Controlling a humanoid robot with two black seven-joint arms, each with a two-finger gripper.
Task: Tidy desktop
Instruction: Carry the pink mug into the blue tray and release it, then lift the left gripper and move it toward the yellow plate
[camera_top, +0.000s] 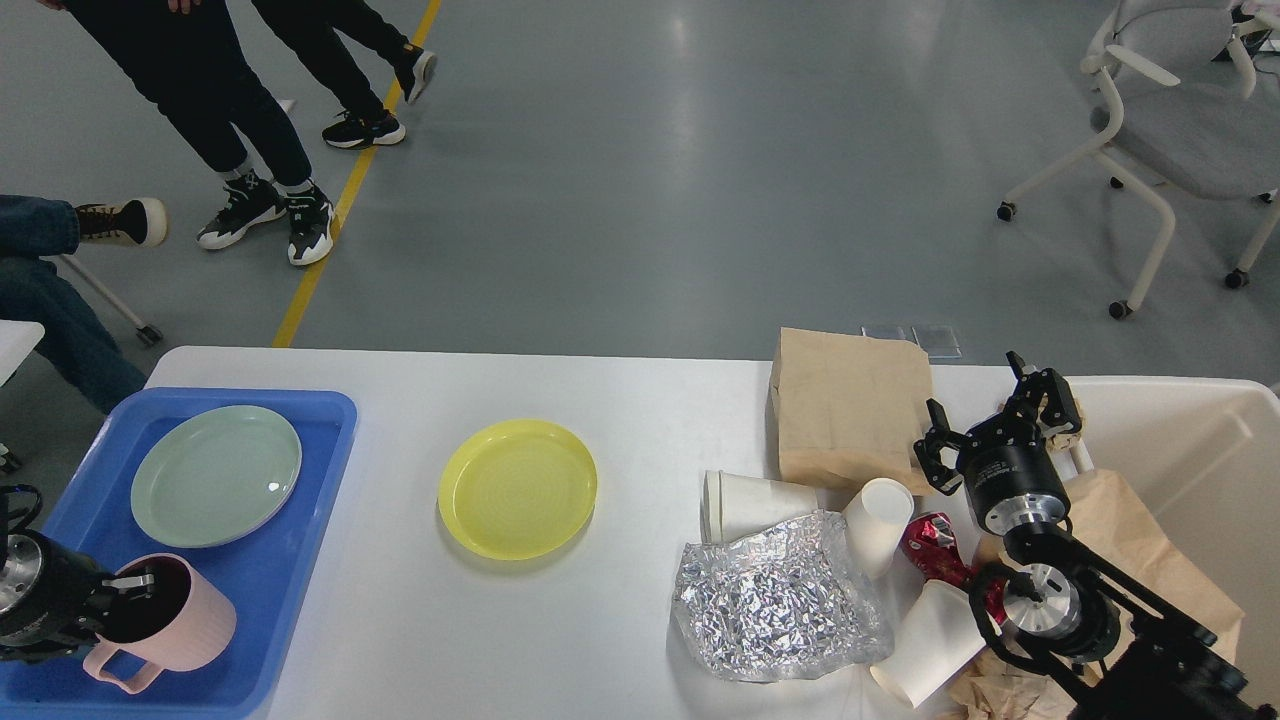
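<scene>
The white desktop (620, 390) spans the view. My left gripper (125, 590) is shut on the rim of a pink mug (185, 625), one finger inside it, at the near end of the blue tray (300, 570). A green plate (215, 475) lies in the tray. A yellow plate (517, 487) lies mid-table. My right gripper (985, 405) is open and empty, between a brown paper bag (850, 405) and the cream-white bin (1200, 440). Crumpled foil (780, 600), paper cups (750, 500) and a red can (935, 545) lie below it.
Crumpled brown paper (1130, 530) hangs over the bin's near wall. People's legs (240, 110) stand on the floor beyond the table's far left. A wheeled chair (1180, 130) stands at the far right.
</scene>
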